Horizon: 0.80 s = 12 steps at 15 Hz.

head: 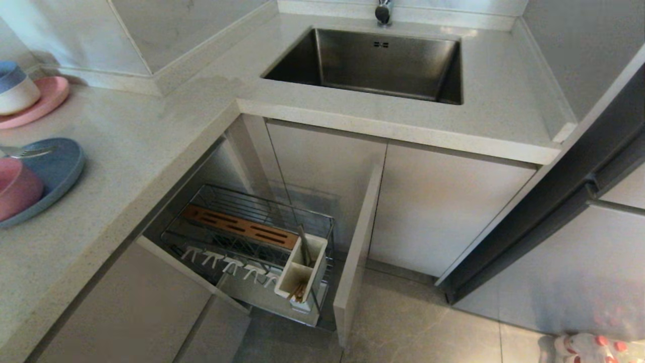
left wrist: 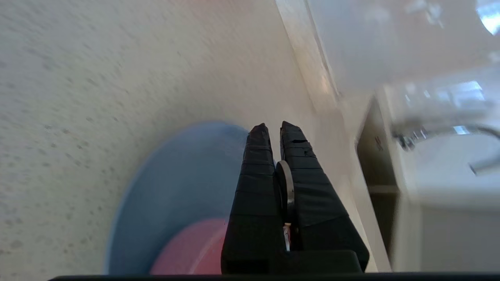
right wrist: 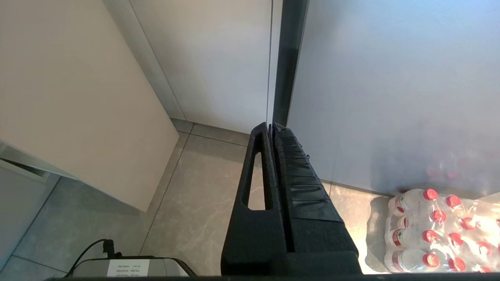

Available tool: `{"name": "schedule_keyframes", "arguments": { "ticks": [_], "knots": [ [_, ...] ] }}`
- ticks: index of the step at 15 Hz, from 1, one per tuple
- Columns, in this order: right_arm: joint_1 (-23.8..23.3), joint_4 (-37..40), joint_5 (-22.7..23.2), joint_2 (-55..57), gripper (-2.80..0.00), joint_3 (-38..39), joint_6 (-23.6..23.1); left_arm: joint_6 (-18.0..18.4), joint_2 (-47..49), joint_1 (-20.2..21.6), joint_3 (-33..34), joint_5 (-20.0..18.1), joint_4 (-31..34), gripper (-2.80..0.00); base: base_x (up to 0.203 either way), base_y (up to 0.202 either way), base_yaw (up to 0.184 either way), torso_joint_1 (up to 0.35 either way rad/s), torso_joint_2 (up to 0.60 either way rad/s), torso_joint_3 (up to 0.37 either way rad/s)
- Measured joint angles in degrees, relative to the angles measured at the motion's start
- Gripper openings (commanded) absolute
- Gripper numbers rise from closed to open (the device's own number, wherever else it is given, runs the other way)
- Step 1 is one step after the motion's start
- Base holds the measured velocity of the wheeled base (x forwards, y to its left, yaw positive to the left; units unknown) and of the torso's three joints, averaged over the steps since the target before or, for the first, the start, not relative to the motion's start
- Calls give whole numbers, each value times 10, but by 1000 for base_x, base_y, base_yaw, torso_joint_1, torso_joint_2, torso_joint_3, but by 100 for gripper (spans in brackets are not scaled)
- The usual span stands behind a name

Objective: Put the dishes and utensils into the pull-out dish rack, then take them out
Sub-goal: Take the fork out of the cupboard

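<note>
Left gripper (left wrist: 273, 127) is hovering over the blue plate (left wrist: 175, 175), jaws closed; a thin grey piece is showing between them, probably the silver utensil. The pink bowl (left wrist: 191, 249) is sitting on that plate on the worktop (head: 151, 151), with a silver utensil (head: 27, 150) held over it. Recommended: put the utensil away and clear the bowl first. The dish rack (head: 252, 201) is standing pulled out, chopsticks (head: 298, 292) resting in its box. Right gripper (right wrist: 270, 125) is hanging closed above the floor.

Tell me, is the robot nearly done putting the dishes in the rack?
Not yet. Done: the chopsticks stand in the white utensil box. In hand: the left gripper is shut on a thin grey piece, probably the silver utensil. Left: the pink bowl and blue plate sit on the counter. The right gripper is parked, shut.
</note>
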Motion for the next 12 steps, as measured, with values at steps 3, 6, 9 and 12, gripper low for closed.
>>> {"name": "schedule_keyframes", "arguments": {
  "ticks": [3,6,9,12],
  "knots": [
    [0,0,0,0,-280,0,0,0,5,4,-3,-17,0,-280,0,0,0,0,0,0],
    [0,0,0,0,-280,0,0,1,9,4,-5,-16,-3,-280,0,0,0,0,0,0],
    [0,0,0,0,-280,0,0,15,14,4,-5,-15,-4,-280,0,0,0,0,0,0],
    [0,0,0,0,-280,0,0,45,26,2,-12,-16,0,-280,0,0,0,0,0,0]
  ]
}}
